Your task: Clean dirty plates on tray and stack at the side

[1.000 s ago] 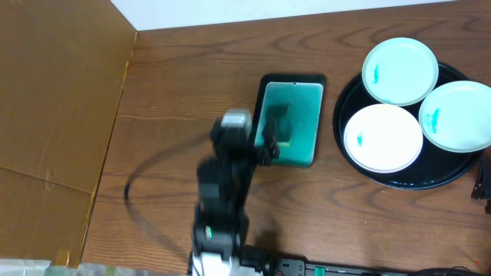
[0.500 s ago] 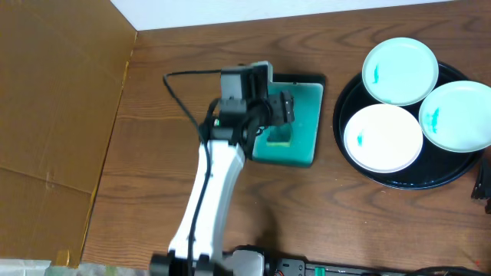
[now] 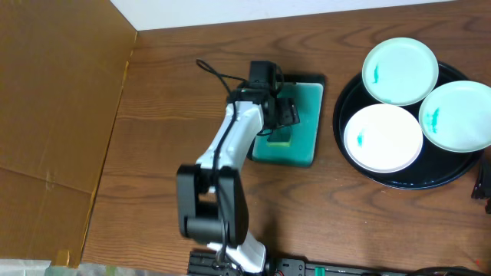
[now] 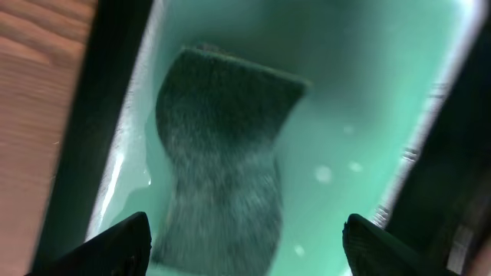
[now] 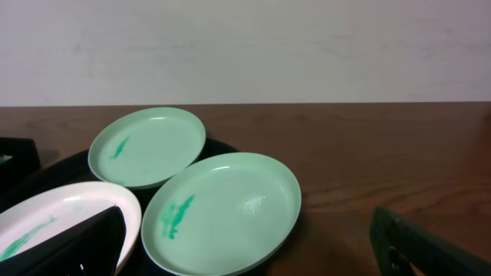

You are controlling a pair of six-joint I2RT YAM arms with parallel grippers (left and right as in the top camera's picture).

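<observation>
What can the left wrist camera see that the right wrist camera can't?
Only the left wrist view shows a dark scrubbing sponge lying inside the teal dish.

Only the right wrist view shows three plates with teal smears on the black tray, and a pale wall behind them. A dark corner at that view's left edge may be the dish; I cannot tell.

Both show the brown wooden table. In each view, that arm's own jaws stand wide open at the bottom corners, holding nothing.
</observation>
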